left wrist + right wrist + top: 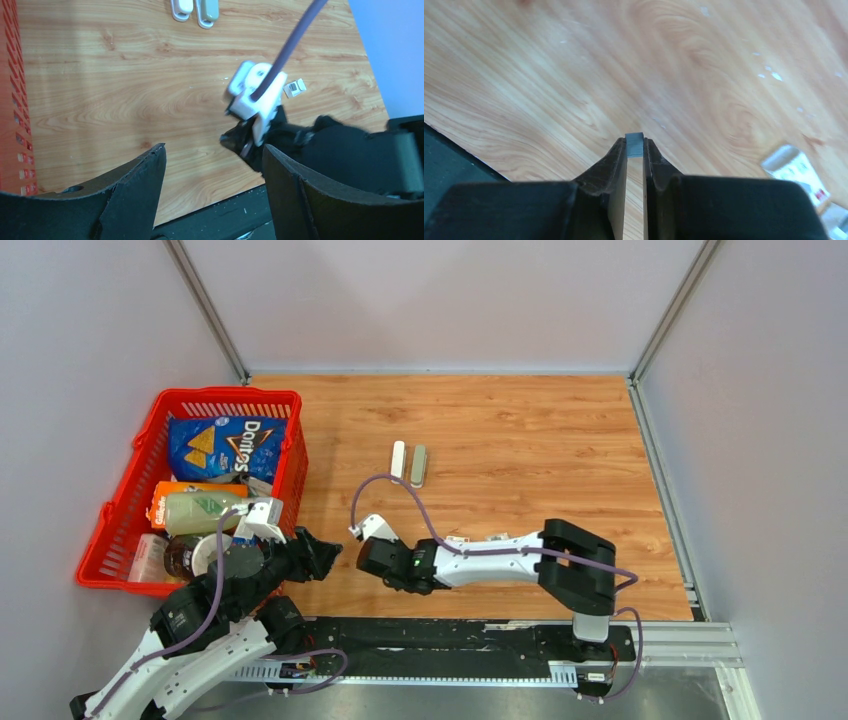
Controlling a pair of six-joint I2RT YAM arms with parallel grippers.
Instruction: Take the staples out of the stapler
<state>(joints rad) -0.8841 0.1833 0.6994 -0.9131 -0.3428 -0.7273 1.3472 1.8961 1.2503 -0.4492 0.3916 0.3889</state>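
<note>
Holding a removed strip appears to be the step in hand. The right gripper (634, 152) is clamped on the staples (634, 142), a small grey strip pinched at the very fingertips, low over the table (549, 75) near its front edge. The white stapler (398, 458) and grey stapler (418, 465) lie side by side farther back, well apart from the strip. The left gripper (214, 150) hangs spread wide and empty beside the basket (290, 400). Next move, as judged: lower the strip onto bare wood and release it gently, since the shallow hold may slip
</note>
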